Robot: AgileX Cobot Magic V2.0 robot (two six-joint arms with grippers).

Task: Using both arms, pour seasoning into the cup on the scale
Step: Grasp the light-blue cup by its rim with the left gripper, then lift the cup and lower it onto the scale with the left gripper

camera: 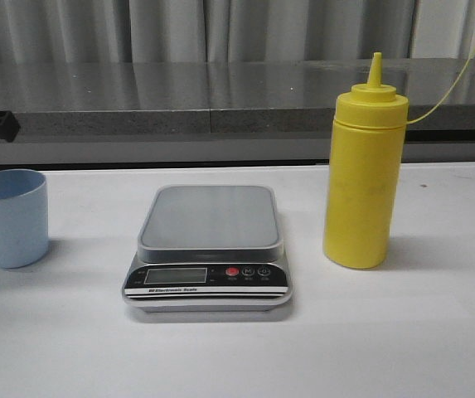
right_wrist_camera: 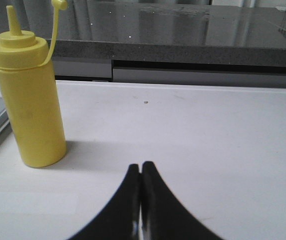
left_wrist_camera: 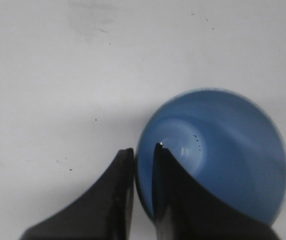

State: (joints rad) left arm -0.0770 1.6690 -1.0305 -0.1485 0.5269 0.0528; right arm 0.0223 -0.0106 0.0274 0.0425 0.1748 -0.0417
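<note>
Blue cup [camera: 9,217] sits pinched at its rim by the left gripper [left_wrist_camera: 143,170], off the empty scale [camera: 209,217]; bottle [camera: 362,178] untouched, right gripper [right_wrist_camera: 141,172] closed on nothing.

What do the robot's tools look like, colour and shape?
Both are matte black. The left tool and right tool each have two fingers, broad at the base and curving to narrow tips. The front view shows only a black piece of the left one. No cables or markings show.
</note>
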